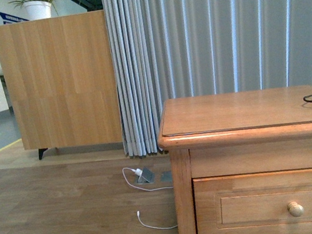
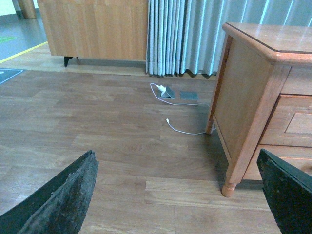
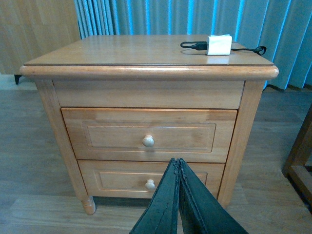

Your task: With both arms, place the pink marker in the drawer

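We count one cabinet (image 3: 146, 73) with two drawers, the drawer (image 3: 148, 134) on top and a matching lower drawer (image 3: 146, 179) beneath it, each with one round knob. On the cabinet's top lie one white adapter (image 3: 219, 44) and one black cable (image 3: 192, 46). On the floor beside the cabinet we see one white cable (image 2: 183, 130), and behind it one tall wooden unit (image 1: 58, 81) carrying one potted plant (image 1: 37, 4).

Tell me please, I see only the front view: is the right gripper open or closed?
Observer: Closed. The right wrist view shows the right gripper with fingers pressed together, holding nothing.
Operator: And the left one?
Observer: The left gripper is open, fingers wide apart, over the floor beside the cabinet.
Operator: Where is the pink marker?
Observer: No view shows it. On the cabinet top lies only a white charger with its black cable.
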`<state>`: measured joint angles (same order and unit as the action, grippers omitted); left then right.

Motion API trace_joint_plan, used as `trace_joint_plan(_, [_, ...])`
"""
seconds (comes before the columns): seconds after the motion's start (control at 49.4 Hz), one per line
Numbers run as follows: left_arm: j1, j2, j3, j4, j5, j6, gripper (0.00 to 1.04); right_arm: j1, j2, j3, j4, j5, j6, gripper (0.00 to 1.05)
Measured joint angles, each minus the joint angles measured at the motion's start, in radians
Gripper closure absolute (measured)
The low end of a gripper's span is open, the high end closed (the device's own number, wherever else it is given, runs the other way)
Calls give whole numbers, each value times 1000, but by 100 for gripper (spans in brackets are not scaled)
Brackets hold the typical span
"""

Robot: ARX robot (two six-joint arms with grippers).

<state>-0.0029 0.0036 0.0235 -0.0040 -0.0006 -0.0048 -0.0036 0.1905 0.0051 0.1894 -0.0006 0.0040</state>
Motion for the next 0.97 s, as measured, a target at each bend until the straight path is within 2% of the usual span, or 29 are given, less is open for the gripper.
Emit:
trace_joint_plan(0.061, [0,0,0,0,0,0,6,0,-31,0,-29,0,0,103])
trace_joint_plan(0.142, [0,0,0,0,0,0,6,0,-164,1,-181,0,-1,103])
trace_joint_plan(0.486, [0,0,0,0,0,0,6,0,-185,1,-188,0,-1,103])
trace_joint_plan(0.668, [0,0,0,0,0,0,6,0,-185,1,-188,0,-2,62])
trace_joint_plan(0.971, [0,0,0,0,0,0,6,0,-185,1,-188,0,-2,8])
